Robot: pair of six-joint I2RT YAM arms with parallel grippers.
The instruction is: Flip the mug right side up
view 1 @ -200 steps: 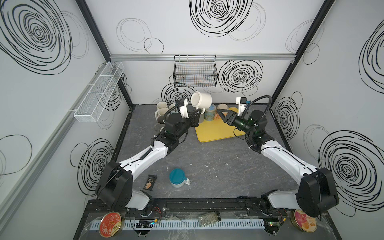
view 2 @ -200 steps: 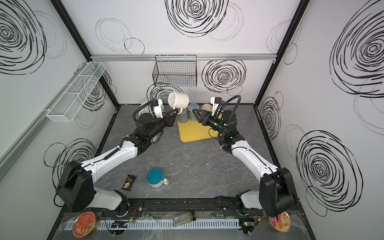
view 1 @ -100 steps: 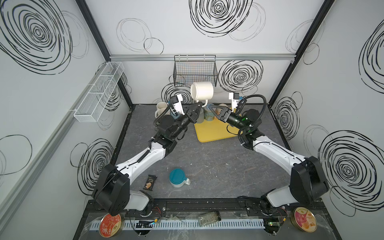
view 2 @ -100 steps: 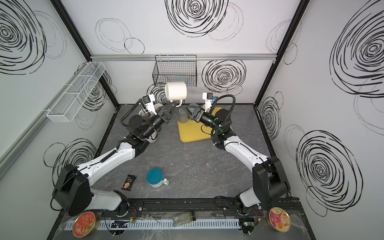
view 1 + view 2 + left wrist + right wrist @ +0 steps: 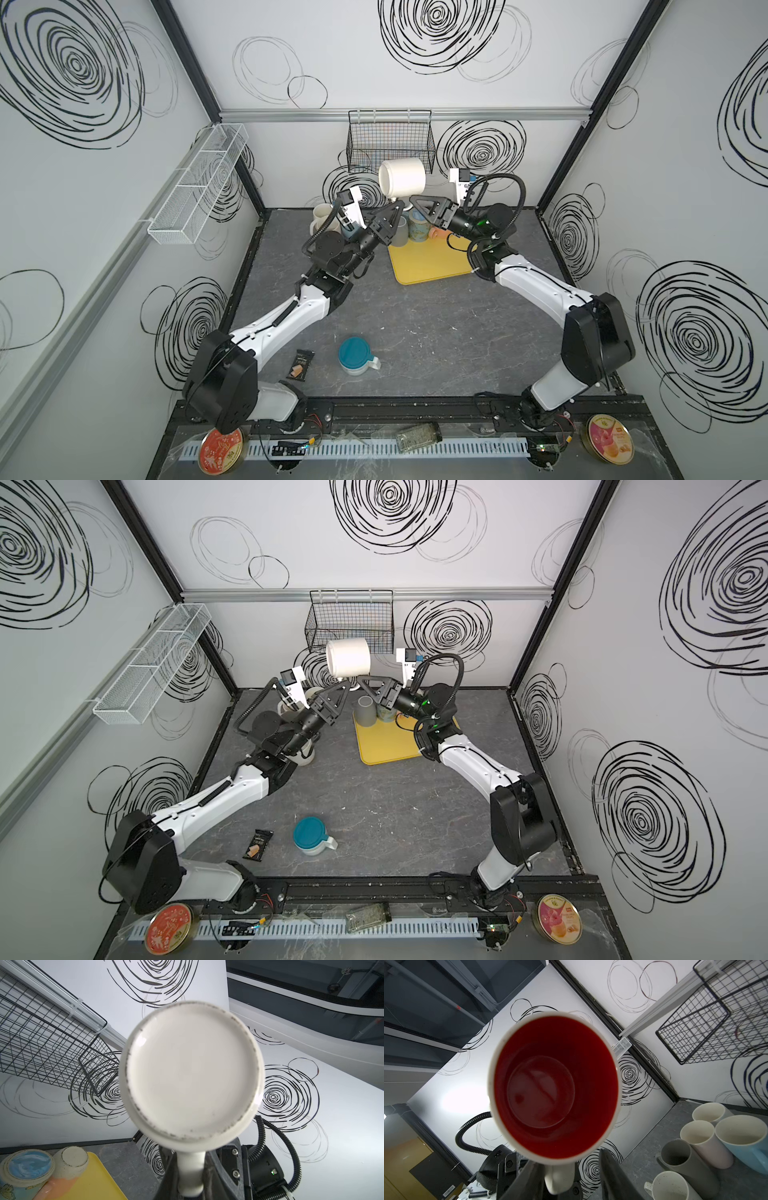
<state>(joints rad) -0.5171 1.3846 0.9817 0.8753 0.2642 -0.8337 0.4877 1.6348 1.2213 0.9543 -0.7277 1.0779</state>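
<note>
Raised further: mug (image 5: 402,178) sideways, left claw (image 5: 397,206) pinching handle (image 5: 190,1172).

Robot lab test cell, white walls (image 5: 357,54) scrawled with black swirls, black frame posts (image 5: 188,62) flanking a wire basket (image 5: 390,141), grey tabletop (image 5: 436,324) below the basket, arm-mount rail (image 5: 415,409) well in front.

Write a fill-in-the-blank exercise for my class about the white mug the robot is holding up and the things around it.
1. The left gripper holds the white ceramic mug above the table by its ____.
2. In the right wrist view, the mug's inside is ____.
3. The flat rectangular plastic tray is coloured ____.
4. The wire basket hanging behind the mug is ____.

Missing words: handle; red; yellow; black.
</note>
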